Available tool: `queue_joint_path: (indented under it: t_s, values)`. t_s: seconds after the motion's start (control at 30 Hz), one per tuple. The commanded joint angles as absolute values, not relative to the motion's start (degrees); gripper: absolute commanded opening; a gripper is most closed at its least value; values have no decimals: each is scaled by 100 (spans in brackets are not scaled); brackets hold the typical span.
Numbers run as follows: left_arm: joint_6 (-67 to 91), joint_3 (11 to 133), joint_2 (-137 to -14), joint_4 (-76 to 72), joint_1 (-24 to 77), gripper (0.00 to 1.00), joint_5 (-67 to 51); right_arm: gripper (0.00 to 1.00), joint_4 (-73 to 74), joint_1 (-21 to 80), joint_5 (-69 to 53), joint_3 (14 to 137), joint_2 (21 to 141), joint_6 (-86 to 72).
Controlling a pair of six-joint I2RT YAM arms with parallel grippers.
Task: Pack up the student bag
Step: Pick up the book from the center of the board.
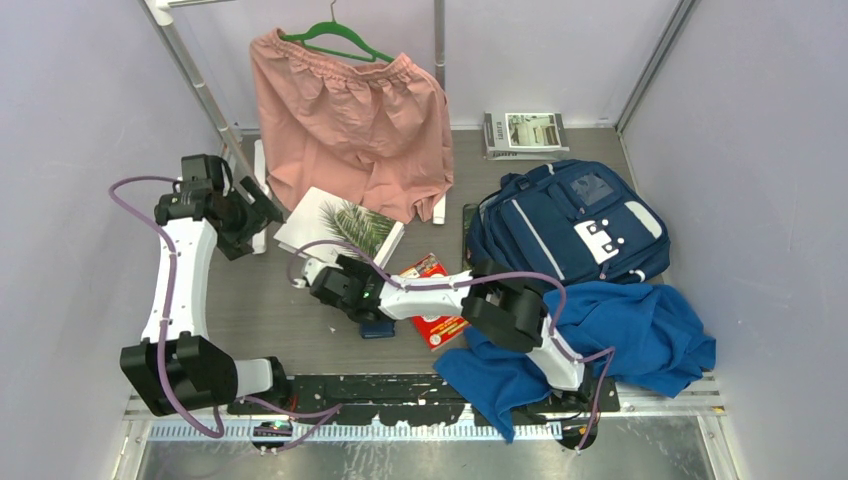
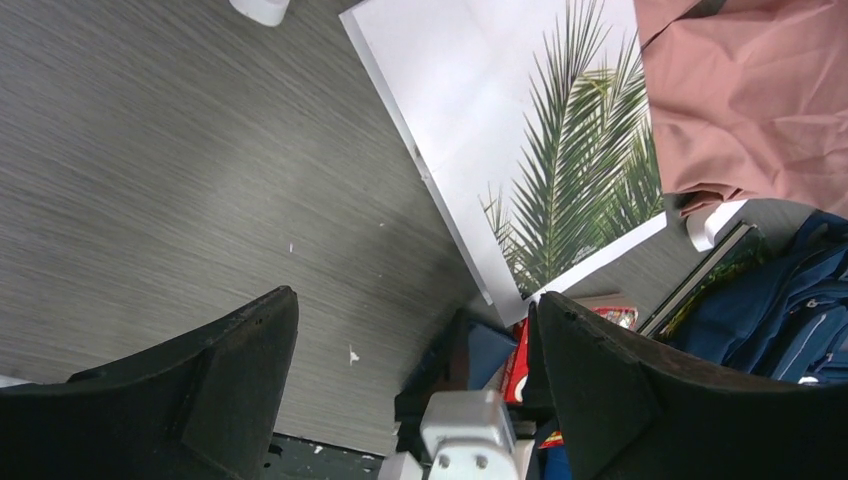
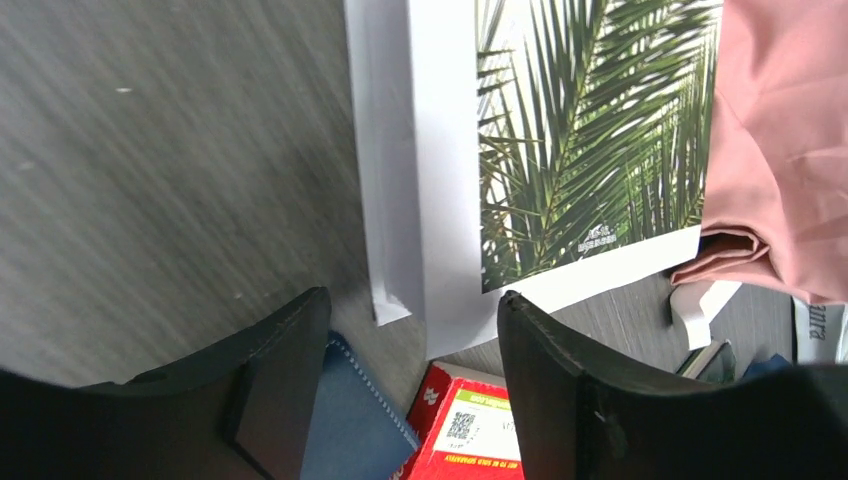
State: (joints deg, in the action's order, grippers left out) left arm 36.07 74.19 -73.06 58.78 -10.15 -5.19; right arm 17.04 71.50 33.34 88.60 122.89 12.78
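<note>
Student bag [image 1: 570,220] lies flat toward the far right corner of the counter, front panel up. Its top is turned toward the middle, we judge so things can go in from that side. Whether it is unzipped, we cannot tell. Blue cloth [image 1: 640,330] is heaped just beside it along the right edge, reaching the near edge.

Now the right gripper [image 3: 410,300] stretches across the middle of the counter, fingers spread and holding nothing. It is down beside a navy wallet [image 3: 350,420] and a red box [image 3: 470,425], closing on the near edge of a palm-leaf book. The book [image 1: 340,225] has pink shorts [image 1: 350,120] hanging from the far edge over its far corner. The left gripper [image 2: 415,300] hangs near the left edge, also spread and empty, probably keeping out of the way.
</note>
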Motion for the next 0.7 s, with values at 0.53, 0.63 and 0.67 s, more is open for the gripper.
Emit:
queue_joint_path:
  t_s: [0.53,0.63,0.67]
  values:
    - [3588,7188,-7256,5663,-1056,89,-726,1,638,7117,3902,8555,12088,1380]
    - [3603,7224,-7164,5642,-1061,89,-757,1,780,7111,3735,8554,11790,1111]
    - [3597,7251,-7125,5650,-1072,90,-730,1,862,7116,3683,8581,11679,1021]
